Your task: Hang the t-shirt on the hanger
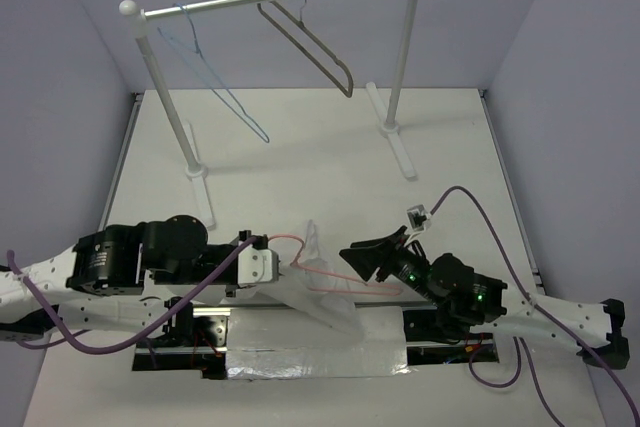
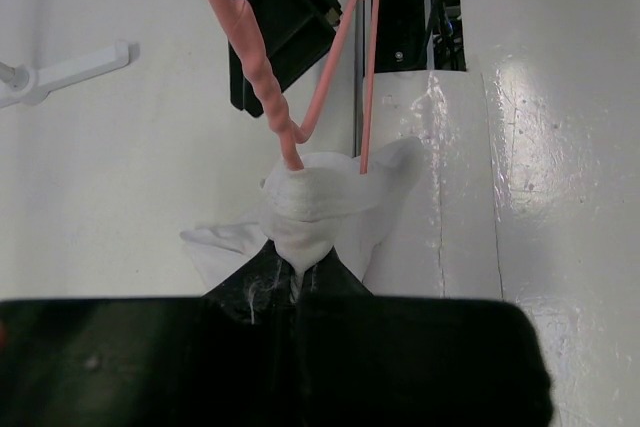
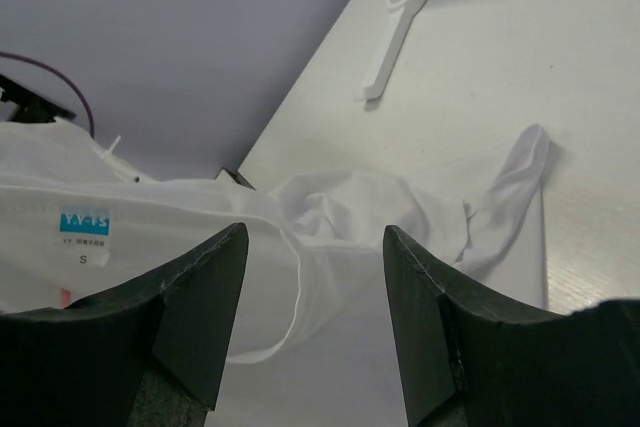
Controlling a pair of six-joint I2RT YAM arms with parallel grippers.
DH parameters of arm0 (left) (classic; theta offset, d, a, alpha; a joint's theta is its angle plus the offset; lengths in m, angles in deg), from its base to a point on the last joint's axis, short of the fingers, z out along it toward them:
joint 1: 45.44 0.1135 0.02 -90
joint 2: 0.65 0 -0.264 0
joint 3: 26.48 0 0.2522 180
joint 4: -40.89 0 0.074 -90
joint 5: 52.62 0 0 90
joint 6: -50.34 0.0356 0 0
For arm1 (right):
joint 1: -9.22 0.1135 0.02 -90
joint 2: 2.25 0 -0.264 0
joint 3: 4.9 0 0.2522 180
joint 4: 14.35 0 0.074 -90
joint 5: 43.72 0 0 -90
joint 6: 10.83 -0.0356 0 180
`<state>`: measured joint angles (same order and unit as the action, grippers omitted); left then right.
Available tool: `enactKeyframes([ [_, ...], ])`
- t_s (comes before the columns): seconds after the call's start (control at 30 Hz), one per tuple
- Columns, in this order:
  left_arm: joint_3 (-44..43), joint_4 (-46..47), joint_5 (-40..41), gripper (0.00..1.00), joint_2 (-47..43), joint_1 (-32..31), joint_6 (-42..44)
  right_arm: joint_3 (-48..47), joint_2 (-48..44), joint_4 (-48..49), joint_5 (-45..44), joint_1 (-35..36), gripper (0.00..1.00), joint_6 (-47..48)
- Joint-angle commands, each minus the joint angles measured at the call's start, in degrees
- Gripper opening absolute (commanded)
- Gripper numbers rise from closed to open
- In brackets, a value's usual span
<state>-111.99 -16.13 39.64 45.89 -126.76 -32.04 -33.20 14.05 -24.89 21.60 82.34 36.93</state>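
At the front edge of the white table [image 1: 320,147], your left gripper [image 2: 297,269] was clamped shut on the thin white crumpled t-shirt [image 2: 325,197], bunched around the pink-red wire hanger [image 2: 262,82]. Your right gripper [image 3: 315,247] gaped wide, holding nothing. Your left gripper held the hanger along with the fabric.
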Motion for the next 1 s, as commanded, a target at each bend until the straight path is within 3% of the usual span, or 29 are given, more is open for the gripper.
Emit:
enactKeyframes([
  [0.0, -0.9, 4.9, -1.0, 0.0, 0.7, -0.2, 1.3, 0.3, 2.1, 3.6, 3.5, -0.1, 0.63, -3.2],
  [0.53, -0.9, 6.5, -0.3, 0.0, 3.1, -0.2, 2.0, 5.8, 12.9, 17.3, 12.1, -0.1, 0.53, -1.7],
  [0.63, -0.8, 6.6, 0.7, 0.0, 3.2, -0.2, 2.0, 7.0, 12.9, 18.1, 12.2, 0.0, 0.38, -1.8],
  [0.73, -0.2, 7.5, 1.7, 0.0, 2.2, -0.2, 2.1, 7.3, 12.9, 18.1, 12.0, -0.1, 0.16, -1.9],
  [0.77, -0.1, 8.1, 2.1, 0.0, 1.9, -0.2, 2.1, 7.3, 12.4, 17.4, 11.6, 0.0, 0.0, -1.9],
  [0.9, -0.8, 7.1, 7.0, 0.0, 1.4, -0.2, 0.9, 7.5, 7.0, 10.3, 3.2, -0.1, 0.0, -3.5],
  [0.97, -1.3, 5.7, 9.5, 0.0, 1.0, -0.2, 0.1, 6.4, 1.1, -0.7, -2.5, -0.1, 0.0, -5.8],
])
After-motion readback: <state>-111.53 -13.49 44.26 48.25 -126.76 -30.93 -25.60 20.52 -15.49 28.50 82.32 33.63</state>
